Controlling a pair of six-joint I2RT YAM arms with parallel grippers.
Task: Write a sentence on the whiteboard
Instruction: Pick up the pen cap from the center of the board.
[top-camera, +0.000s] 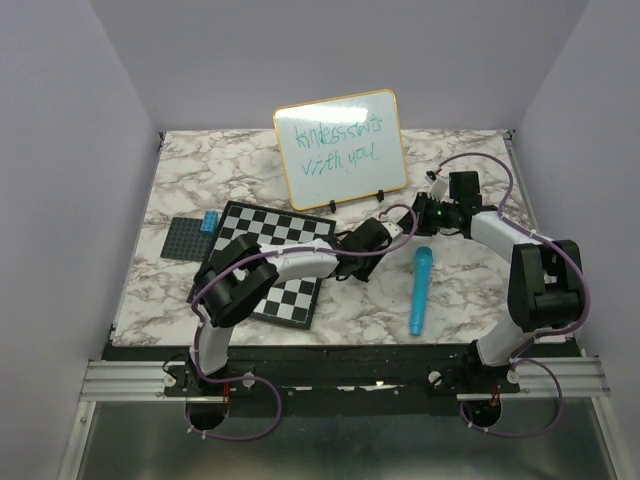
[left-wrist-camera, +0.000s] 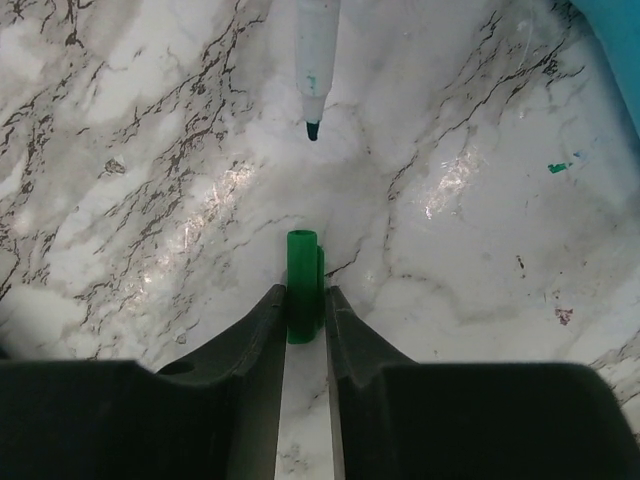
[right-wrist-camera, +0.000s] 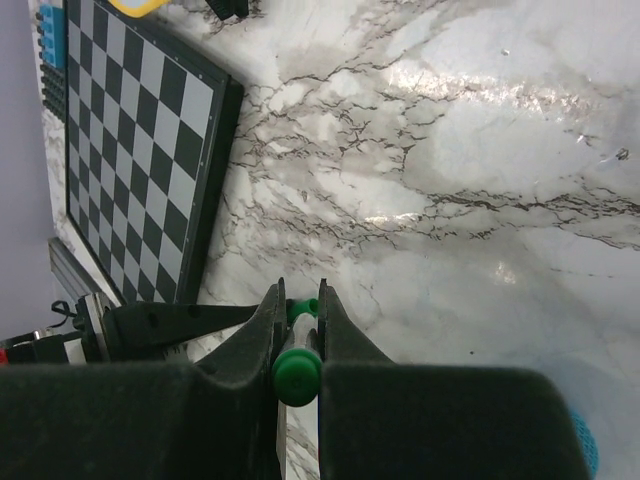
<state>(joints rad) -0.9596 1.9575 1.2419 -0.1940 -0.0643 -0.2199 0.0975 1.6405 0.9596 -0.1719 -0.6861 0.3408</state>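
Capping now: left fingers (left-wrist-camera: 262, 325) clamped on green cap (left-wrist-camera: 302, 268), right fingers (right-wrist-camera: 262, 322) clenched round marker (right-wrist-camera: 296, 375). Nib (left-wrist-camera: 312, 130) ahead of left fingertips, apart from cap. Best to align axes, then push straight and slow.

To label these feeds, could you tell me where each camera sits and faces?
Top external: above, behind the robot, facing the whiteboard; left arm, right arm show.
Left wrist: on the left gripper, facing the table; fingers pinch a green cap.
Right wrist: on the right gripper, facing table and checkerboard; fingers hold the marker.
Shared: both wrist views show the marker.
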